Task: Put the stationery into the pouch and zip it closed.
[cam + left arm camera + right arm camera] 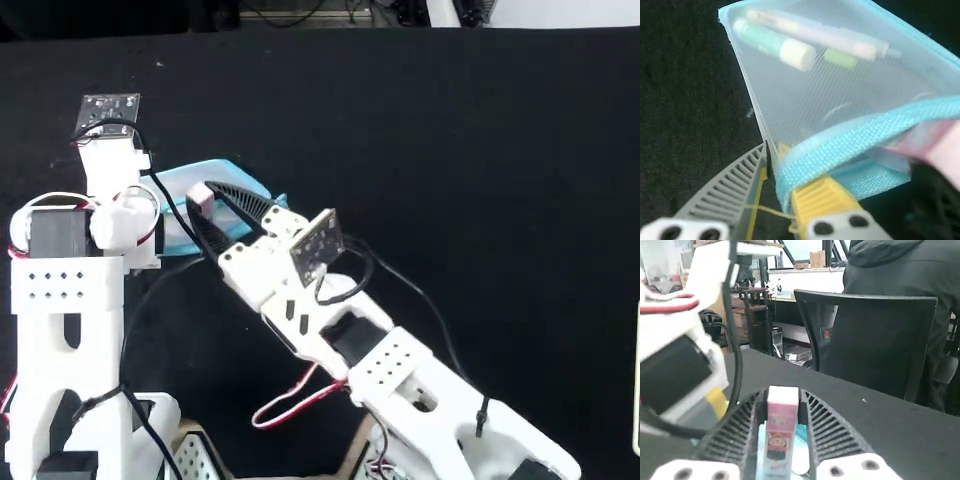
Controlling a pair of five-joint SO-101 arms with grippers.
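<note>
With pens (790, 45) already inside the mesh pouch (840, 100) at the desk's (450, 150) left, the left hand (777, 160) pinches its open rim and the right hand (781, 395) clamps a pink eraser (781, 415) at the mouth, so dropping it in and zipping apparently remain.

You have open black table (480, 150) across the frame's right and top. At left centre the pouch (235, 178) is crowded: left gripper (774, 150) pinches its edge, right gripper (199, 202) with its eraser (781, 415) sits at the mouth.
</note>
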